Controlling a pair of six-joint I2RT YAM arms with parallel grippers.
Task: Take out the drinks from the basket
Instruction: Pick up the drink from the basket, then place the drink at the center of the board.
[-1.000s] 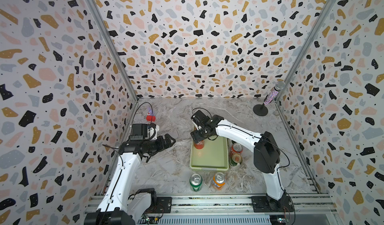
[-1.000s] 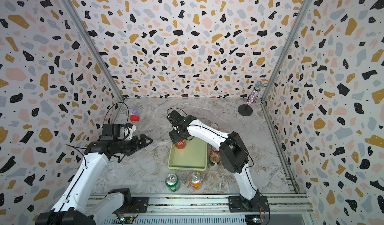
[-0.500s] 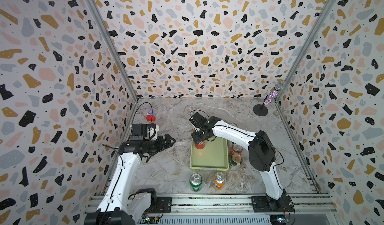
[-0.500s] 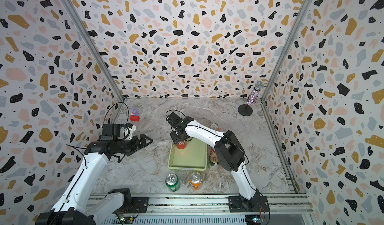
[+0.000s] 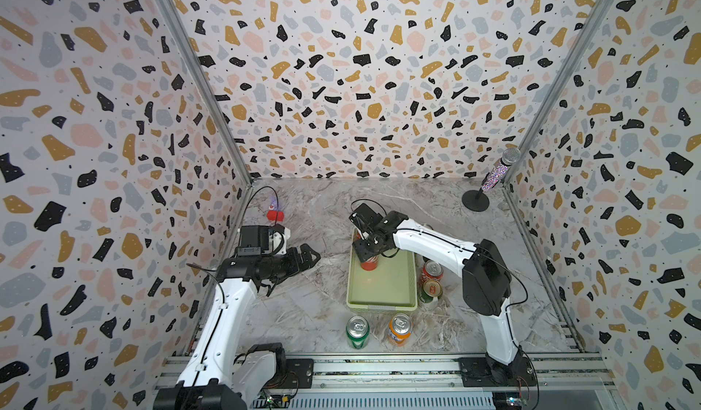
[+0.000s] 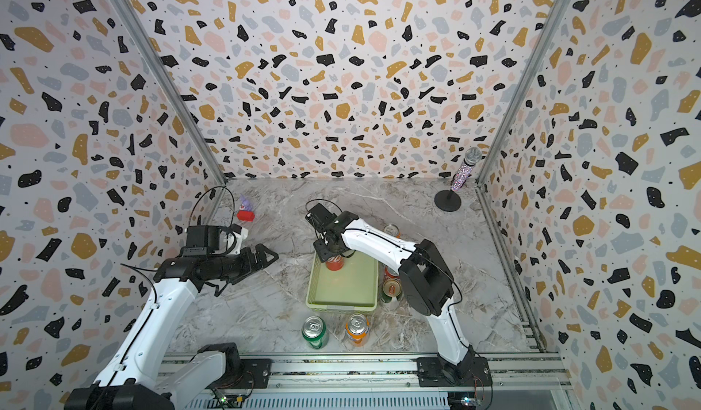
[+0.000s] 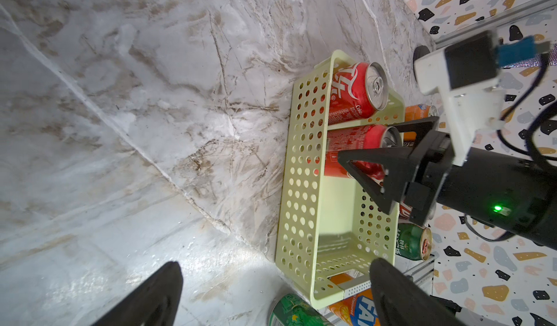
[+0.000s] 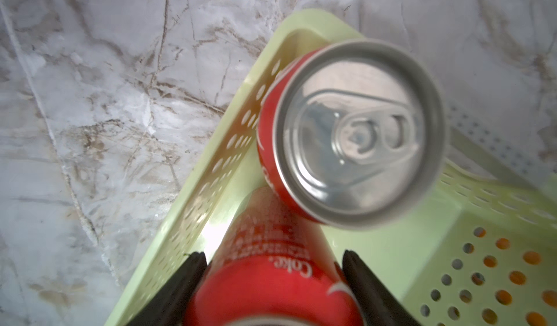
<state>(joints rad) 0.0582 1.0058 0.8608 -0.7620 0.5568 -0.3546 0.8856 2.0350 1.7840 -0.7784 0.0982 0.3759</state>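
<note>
The pale yellow-green basket (image 5: pixel 383 286) (image 6: pixel 343 286) lies mid-floor, empty except at its far end. Two red drinks are there: one (image 7: pixel 355 92) against the end wall, and one (image 5: pixel 368 263) (image 8: pixel 271 279) beside it, upright, with my right gripper (image 5: pixel 366 248) (image 8: pixel 272 267) shut on its sides from above. My left gripper (image 5: pixel 309 256) (image 7: pixel 271 285) hangs open left of the basket, holding nothing. Outside the basket stand a green can (image 5: pixel 357 330), an orange can (image 5: pixel 399 328), a red can (image 5: pixel 431 271) and a dark green gold-topped can (image 5: pixel 430 290).
Another can (image 6: pixel 391 230) stands behind the right arm, right of the basket's far end. A glittery microphone on a round stand (image 5: pixel 493 176) is in the back right corner. A small red toy (image 5: pixel 275 214) sits by the left wall. Patterned walls enclose the floor.
My right gripper has closed on the red can in the basket's far end, after shifting slightly right. The left arm has not moved.
</note>
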